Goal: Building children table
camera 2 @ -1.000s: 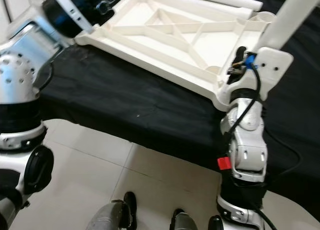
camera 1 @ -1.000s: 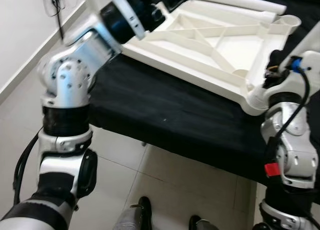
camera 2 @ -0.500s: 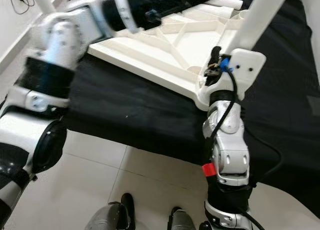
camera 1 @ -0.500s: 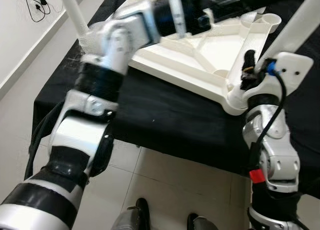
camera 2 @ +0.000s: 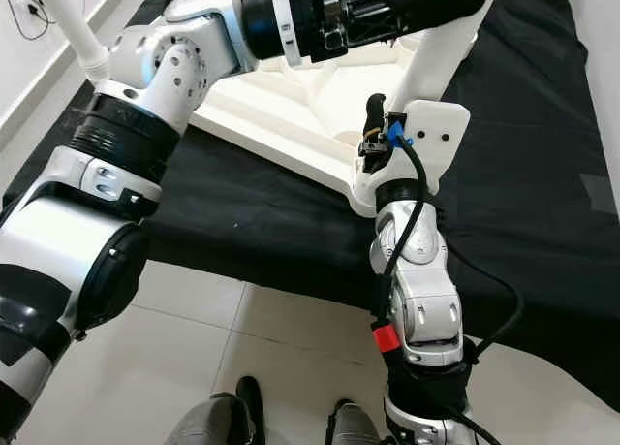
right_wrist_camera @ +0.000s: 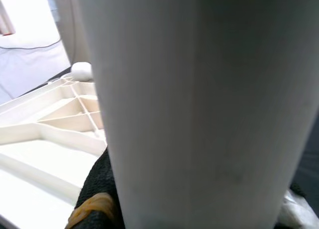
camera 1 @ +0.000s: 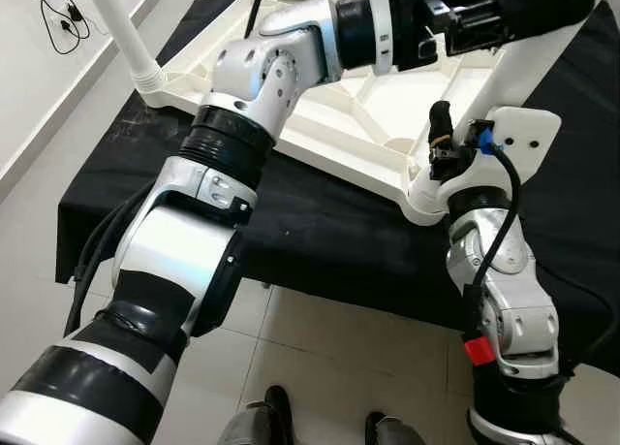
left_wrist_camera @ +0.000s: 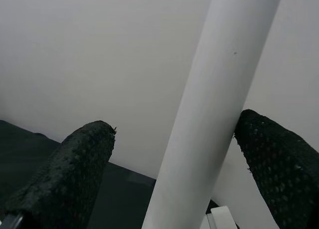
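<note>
The white tabletop (camera 1: 387,106) lies underside up on the black-covered desk (camera 1: 320,232). One leg (camera 1: 121,28) stands fitted at the far left corner. The right gripper (right_wrist_camera: 99,189) is clamped on a second leg (camera 2: 441,47) at the near corner; the left gripper (left_wrist_camera: 169,154), jaws apart, straddles it. Remaining legs are still unfitted

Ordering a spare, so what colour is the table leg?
White table leg, clearest in the left wrist view.

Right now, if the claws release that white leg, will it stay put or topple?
Likely topples: the leg stands nearly upright at the corner of the tabletop. It's a smooth round tube, so it may roll or slip; the left claw straddles it loosely.
</note>
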Controlling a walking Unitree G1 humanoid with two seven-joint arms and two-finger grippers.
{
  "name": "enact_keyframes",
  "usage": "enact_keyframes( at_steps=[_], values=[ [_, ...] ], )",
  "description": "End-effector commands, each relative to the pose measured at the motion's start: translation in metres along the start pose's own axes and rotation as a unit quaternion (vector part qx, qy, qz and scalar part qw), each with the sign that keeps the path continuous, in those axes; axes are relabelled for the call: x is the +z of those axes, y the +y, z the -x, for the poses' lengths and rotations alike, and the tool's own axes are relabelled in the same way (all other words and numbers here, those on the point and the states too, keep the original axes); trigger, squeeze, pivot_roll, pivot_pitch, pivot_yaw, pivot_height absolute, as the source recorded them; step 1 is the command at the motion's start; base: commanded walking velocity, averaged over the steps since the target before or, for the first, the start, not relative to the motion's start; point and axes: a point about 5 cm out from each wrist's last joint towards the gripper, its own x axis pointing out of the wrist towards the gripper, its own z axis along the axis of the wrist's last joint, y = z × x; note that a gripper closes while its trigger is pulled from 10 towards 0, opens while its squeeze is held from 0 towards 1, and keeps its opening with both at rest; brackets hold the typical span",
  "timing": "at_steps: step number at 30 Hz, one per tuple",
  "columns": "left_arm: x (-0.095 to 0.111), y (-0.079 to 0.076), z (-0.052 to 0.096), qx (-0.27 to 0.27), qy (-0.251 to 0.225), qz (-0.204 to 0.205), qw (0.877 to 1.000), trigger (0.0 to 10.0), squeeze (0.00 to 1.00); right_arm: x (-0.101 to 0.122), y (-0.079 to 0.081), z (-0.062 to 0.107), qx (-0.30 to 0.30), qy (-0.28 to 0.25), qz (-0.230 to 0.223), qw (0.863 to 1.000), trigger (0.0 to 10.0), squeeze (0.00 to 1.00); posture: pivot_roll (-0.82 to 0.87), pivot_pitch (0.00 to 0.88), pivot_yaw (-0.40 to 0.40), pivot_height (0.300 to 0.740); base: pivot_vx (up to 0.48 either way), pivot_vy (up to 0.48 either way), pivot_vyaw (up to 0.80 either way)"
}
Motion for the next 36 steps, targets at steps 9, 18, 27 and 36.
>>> enact_keyframes(
  at_steps=[9,18,27,36],
  values=[
    [-0.006,-0.006,-0.006,-0.057,0.032,-0.018,0.998,10.0,0.0,-0.037,0.031,0.01,0.098,0.097,0.018,0.99,10.0,0.0,0.02,0.31,0.105,0.74,0.0,0.0,0.0],
    [-0.004,-0.003,-0.004,-0.063,0.045,-0.034,0.996,0.0,0.0,-0.038,0.033,0.01,0.11,0.097,0.028,0.989,10.0,0.0,0.02,0.308,0.099,0.74,0.0,0.0,0.0],
    [0.005,-0.001,-0.001,-0.064,0.048,-0.055,0.995,0.0,0.0,-0.038,0.03,0.01,0.117,0.095,0.026,0.988,10.0,0.0,0.03,0.31,0.094,0.74,0.0,0.0,0.0],
    [0.007,-0.002,-0.001,-0.069,0.045,-0.058,0.995,0.0,0.0,-0.019,0.018,-0.001,0.198,0.049,0.015,0.979,10.0,1.0,0.02,0.314,0.091,0.74,0.0,0.0,0.0]
  ],
)
